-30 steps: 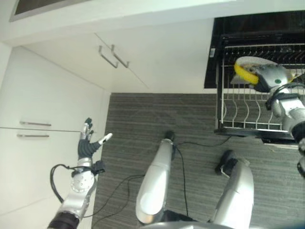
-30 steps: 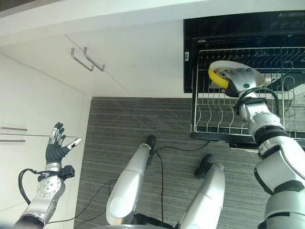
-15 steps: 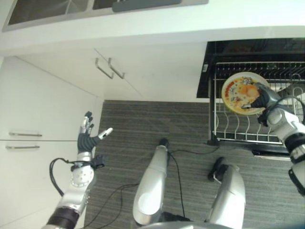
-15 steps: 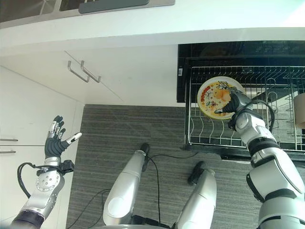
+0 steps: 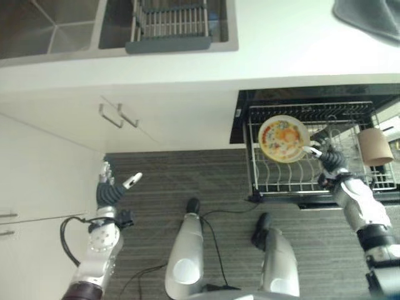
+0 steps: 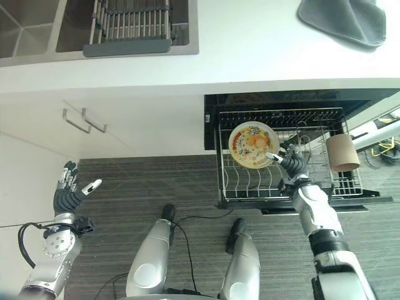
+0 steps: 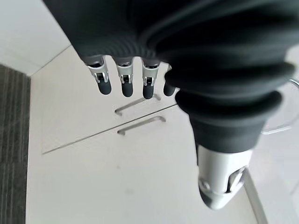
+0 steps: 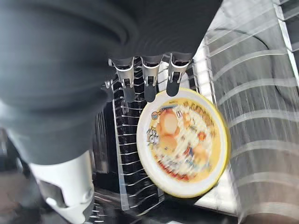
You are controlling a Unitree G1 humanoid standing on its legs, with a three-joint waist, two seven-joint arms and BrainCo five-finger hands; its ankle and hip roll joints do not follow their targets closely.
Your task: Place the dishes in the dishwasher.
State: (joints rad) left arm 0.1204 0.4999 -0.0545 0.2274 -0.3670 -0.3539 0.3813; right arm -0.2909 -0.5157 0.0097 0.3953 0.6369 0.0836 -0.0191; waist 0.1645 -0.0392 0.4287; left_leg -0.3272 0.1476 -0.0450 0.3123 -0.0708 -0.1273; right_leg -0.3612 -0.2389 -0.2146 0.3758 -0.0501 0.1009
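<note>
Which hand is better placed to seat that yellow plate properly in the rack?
Right. The right hand is open beside the yellow plate standing in the dishwasher rack. The left hand is open far away, by the white cabinets.

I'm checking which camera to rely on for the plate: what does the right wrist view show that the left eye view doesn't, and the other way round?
Right wrist view alone: the plate's printed face close up, yellow rim clear, standing against the rack wires, with the right hand's fingers straight and apart from it.

Left eye view alone: the wider scene, with the sink in the counter, cabinet handles, a brown cup at the rack's right end, and the left hand open over the floor.

Shared: plate, dishwasher rack and right hand.
</note>
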